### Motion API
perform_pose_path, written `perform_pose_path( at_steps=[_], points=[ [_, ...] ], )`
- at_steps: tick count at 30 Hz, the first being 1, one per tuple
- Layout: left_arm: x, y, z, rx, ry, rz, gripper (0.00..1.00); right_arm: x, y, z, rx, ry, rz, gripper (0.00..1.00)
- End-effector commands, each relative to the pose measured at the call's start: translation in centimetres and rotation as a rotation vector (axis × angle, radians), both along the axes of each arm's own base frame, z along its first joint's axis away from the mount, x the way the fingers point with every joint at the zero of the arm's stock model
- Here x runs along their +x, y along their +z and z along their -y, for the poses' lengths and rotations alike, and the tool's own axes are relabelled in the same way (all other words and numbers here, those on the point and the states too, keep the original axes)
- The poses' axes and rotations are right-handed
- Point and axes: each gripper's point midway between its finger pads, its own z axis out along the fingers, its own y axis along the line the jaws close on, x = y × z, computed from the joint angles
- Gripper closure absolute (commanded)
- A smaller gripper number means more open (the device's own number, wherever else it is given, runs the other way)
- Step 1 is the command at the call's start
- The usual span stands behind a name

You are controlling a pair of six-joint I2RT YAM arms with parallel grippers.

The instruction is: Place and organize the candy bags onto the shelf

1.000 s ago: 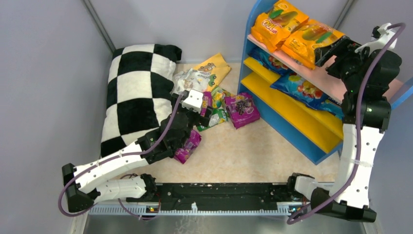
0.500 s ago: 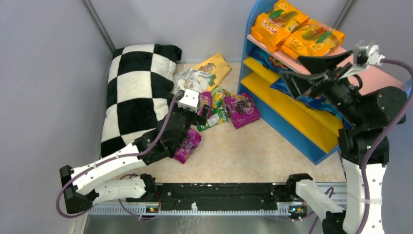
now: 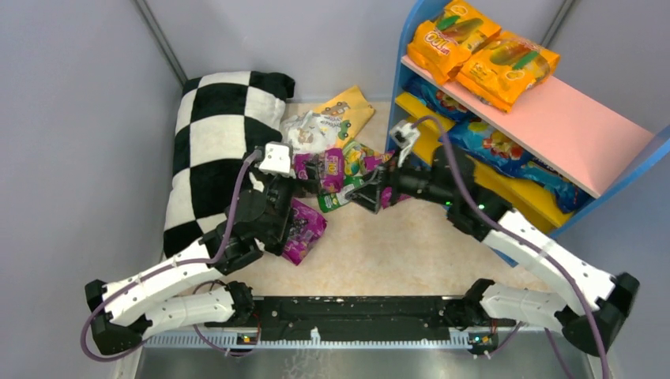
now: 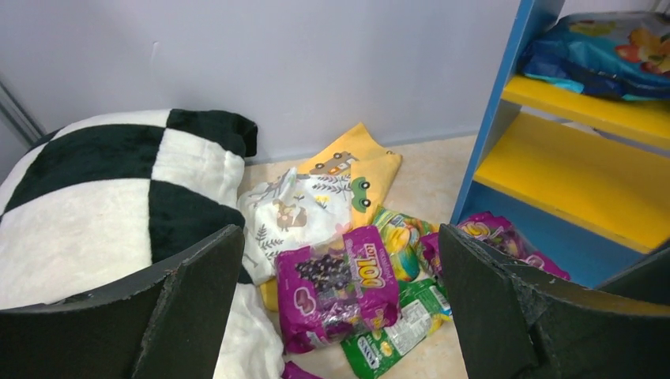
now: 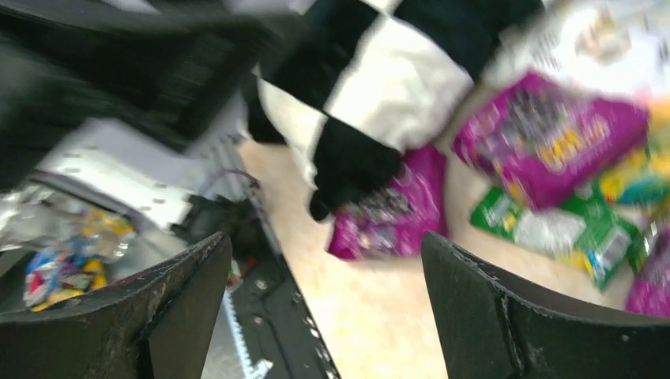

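Two orange candy bags (image 3: 454, 35) lie on the pink top board of the blue-framed shelf (image 3: 553, 118). Blue bags (image 3: 494, 142) lie on a yellow board. On the floor is a pile: a purple grape bag (image 4: 340, 284), green bags (image 4: 399, 332), and another purple bag (image 4: 506, 237) by the shelf foot. A further purple bag (image 3: 304, 229) lies nearer the arms. My left gripper (image 3: 312, 180) is open and empty, high above the pile (image 4: 340, 260). My right gripper (image 3: 365, 196) is open and empty, high beside the pile, facing left (image 5: 328, 308); that view is blurred.
A black-and-white checkered pillow (image 3: 217, 150) lies left of the pile. A white printed cloth and a yellow cloth (image 3: 328, 118) lie behind it, against the grey back wall. The black base rail (image 3: 355, 312) runs along the near edge.
My right arm has swung from the shelf's top board down and left to the floor pile. My left gripper has drawn back slightly to the left.
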Motion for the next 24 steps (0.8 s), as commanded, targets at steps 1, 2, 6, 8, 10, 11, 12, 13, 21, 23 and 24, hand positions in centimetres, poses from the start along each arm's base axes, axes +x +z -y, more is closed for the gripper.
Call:
perform_pose_path(
  at_steps=[1, 2, 6, 8, 10, 11, 12, 13, 21, 23, 24],
  points=[
    [0.3, 5.6, 0.4, -0.144, 0.001, 0.073, 0.02, 5.5, -8.9, 0.2, -0.204, -0.304, -0.134, 0.12],
    [0.4, 6.9, 0.8, -0.159, -0.007, 0.093, 0.02, 6.3, -10.4, 0.4, -0.241, -0.347, -0.164, 0.12],
    [0.6, 11.4, 1.3, -0.245, -0.021, 0.193, 0.01, 9.3, -13.2, -0.5, -0.263, -0.445, -0.19, 0.12],
    [0.8, 11.1, 1.6, -0.221, -0.021, 0.226, 0.01, 10.5, -13.8, -1.6, -0.223, -0.459, -0.196, 0.12],
    [1.6, 9.4, 1.0, -0.183, 0.038, 0.233, 0.01, 11.9, -14.0, -2.8, -0.194, -0.473, -0.193, 0.12],
    [2.0, 8.5, 0.5, -0.174, 0.071, 0.217, 0.01, 12.6, -14.4, -3.2, -0.198, -0.481, -0.195, 0.12],
    [2.2, 7.8, 0.4, -0.149, 0.085, 0.206, 0.01, 13.5, -14.6, -3.5, -0.199, -0.497, -0.192, 0.12],
    [2.3, 7.3, 0.3, -0.112, 0.089, 0.209, 0.01, 14.3, -14.8, -3.8, -0.201, -0.513, -0.196, 0.12],
    [2.4, 5.5, 0.0, 0.021, 0.119, 0.27, 0.01, 19.2, -17.5, -6.4, -0.071, -0.467, -0.305, 0.23],
    [2.4, 5.0, 0.5, 0.073, 0.096, 0.288, 0.01, 20.2, -18.9, -6.7, -0.108, -0.476, -0.314, 0.23],
    [2.3, 5.1, 0.5, 0.083, 0.091, 0.298, 0.01, 20.6, -19.5, -6.9, -0.13, -0.476, -0.313, 0.22]
  ],
)
